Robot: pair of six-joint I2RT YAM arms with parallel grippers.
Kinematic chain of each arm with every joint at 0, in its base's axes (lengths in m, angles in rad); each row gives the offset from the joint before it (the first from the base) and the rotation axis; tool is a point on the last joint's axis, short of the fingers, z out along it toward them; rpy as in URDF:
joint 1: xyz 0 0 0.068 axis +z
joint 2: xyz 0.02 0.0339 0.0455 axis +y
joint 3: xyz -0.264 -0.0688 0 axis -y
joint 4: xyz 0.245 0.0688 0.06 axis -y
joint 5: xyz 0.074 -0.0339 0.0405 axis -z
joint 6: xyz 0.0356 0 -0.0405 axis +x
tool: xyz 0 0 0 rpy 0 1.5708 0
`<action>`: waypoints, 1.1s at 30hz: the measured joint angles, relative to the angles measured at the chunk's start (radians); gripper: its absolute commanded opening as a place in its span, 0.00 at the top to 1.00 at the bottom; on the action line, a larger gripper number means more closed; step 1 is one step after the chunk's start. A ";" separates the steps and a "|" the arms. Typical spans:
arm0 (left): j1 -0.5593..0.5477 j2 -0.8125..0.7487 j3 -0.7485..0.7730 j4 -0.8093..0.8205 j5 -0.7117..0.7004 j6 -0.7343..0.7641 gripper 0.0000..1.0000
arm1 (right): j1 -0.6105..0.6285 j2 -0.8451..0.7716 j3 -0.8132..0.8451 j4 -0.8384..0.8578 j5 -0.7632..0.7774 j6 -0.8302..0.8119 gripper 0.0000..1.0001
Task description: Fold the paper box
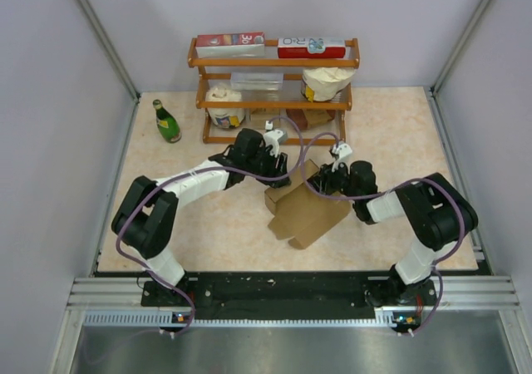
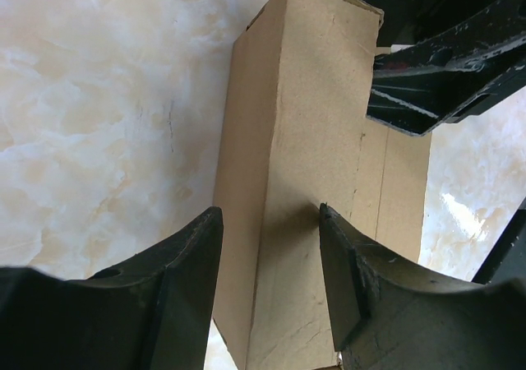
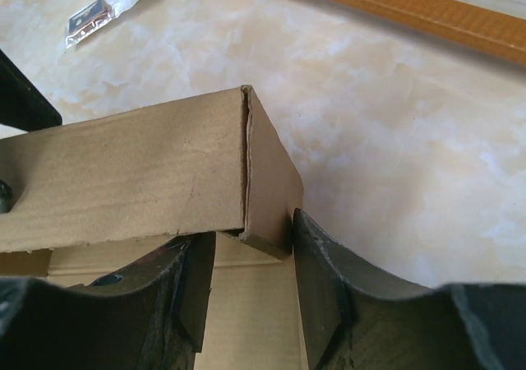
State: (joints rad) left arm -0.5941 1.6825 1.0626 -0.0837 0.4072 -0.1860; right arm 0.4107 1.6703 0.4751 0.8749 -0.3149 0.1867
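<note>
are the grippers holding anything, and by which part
Both hold the paper box: the left gripper clamps a folded-up side wall, the right gripper a raised wall's end corner.

Top external view, wooden rack (image 1: 274,61), top shelf:
- Left carton (image 1: 230,41): red and white print with large pale characters toward its right end. They may be digits but are too small to read.
- Right carton (image 1: 311,47): blue characters on a white band above red, not legible.

Green bottle (image 1: 166,121) on the table: pale label, text unreadable.

Right wrist view: foil packet (image 3: 103,12) carries a dark mark, blurred.

No text can be read with confidence.
</note>
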 measured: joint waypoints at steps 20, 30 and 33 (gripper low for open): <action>0.025 0.011 0.013 -0.007 0.006 0.006 0.46 | 0.000 0.159 -0.010 0.263 -0.072 -0.008 0.79; 0.026 0.018 0.014 -0.007 0.024 0.006 0.45 | 0.000 0.167 -0.021 0.295 -0.079 -0.013 0.89; 0.026 0.018 0.016 -0.007 0.029 0.006 0.46 | 0.000 0.167 -0.041 0.322 -0.074 -0.016 0.90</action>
State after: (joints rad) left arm -0.5682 1.7004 1.0782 -0.0906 0.4366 -0.1802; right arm 0.4107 1.8378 0.4339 1.1969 -0.3893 0.1703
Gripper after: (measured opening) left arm 0.547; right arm 0.128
